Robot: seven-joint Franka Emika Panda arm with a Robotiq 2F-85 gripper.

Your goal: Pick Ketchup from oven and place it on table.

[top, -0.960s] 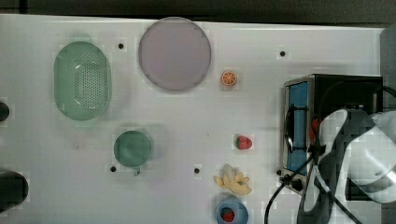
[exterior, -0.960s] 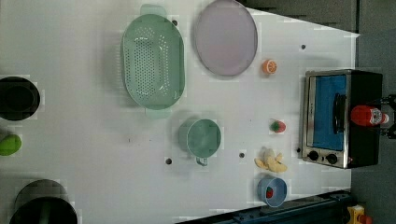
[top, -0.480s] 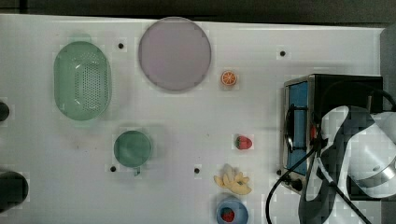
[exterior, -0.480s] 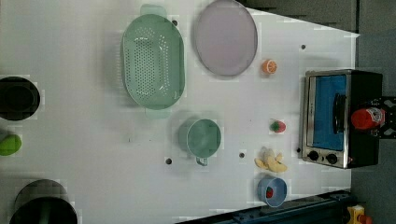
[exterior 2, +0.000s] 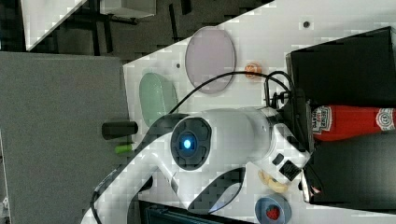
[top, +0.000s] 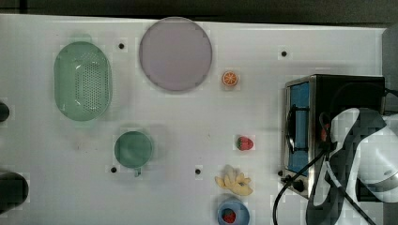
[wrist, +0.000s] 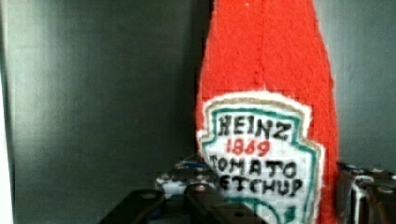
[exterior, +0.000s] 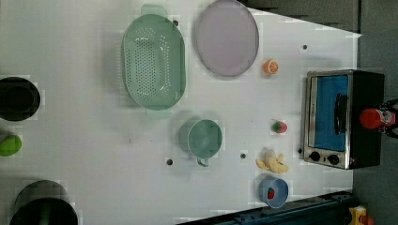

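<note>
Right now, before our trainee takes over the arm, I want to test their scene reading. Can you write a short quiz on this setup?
1. True or false: the Ketchup is inside the oven.
2. What is in the blue bowl? A) a banana B) something red C) a spoon
3. Which fruit lies nearest the purple plate in the top view?
Key: 1 false, it is on top of the oven. 2 B. 3 the orange slice.

dark floor, grey panel
</note>
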